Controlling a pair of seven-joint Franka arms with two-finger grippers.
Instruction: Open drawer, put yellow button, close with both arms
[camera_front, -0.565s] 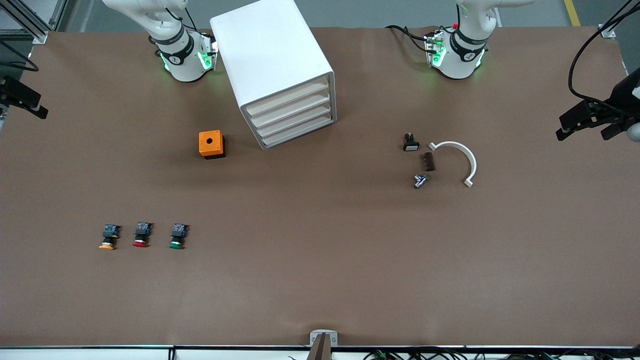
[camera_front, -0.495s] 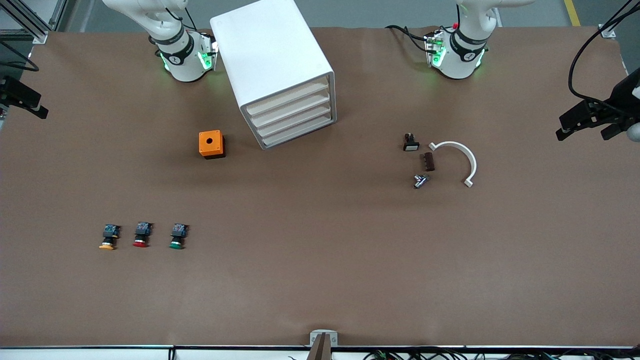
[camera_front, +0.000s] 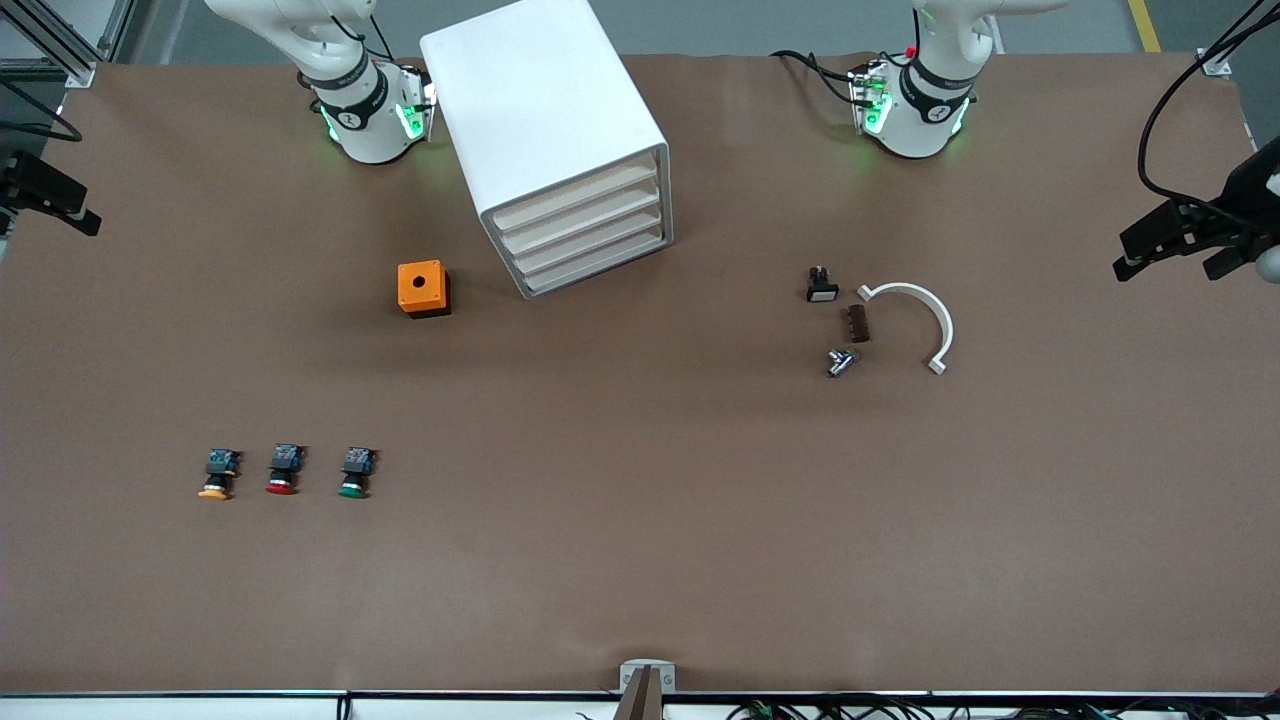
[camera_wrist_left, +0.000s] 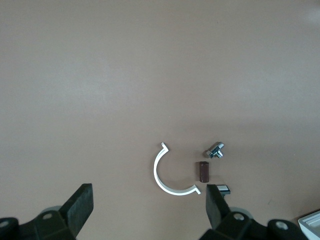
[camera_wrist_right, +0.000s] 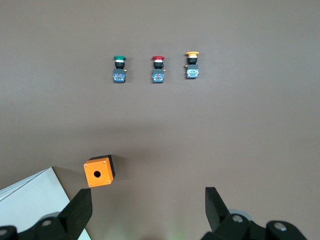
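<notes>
Front view: big white rounded-corner cabinet (camera_front: 556, 150) stands between the arm bases; its topmost shallow white drawer (camera_front: 575, 193) is shut, so nothing is begun. The small yellow-capped push button (camera_front: 217, 474) lies near the front camera, toward the right arm's end, endmost of three.

Left wrist view: left gripper (camera_wrist_left: 148, 206) spread wide, empty, over a white curved clip (camera_wrist_left: 169, 175).

Right wrist view: right gripper (camera_wrist_right: 146, 209) wide, empty, above an orange box (camera_wrist_right: 99, 171); yellow cap shows plainly.

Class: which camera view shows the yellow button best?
The right wrist view: the yellow button shows cap and body clearly, beside the red button. The front view shows it smaller. The left wrist view misses it.
</notes>
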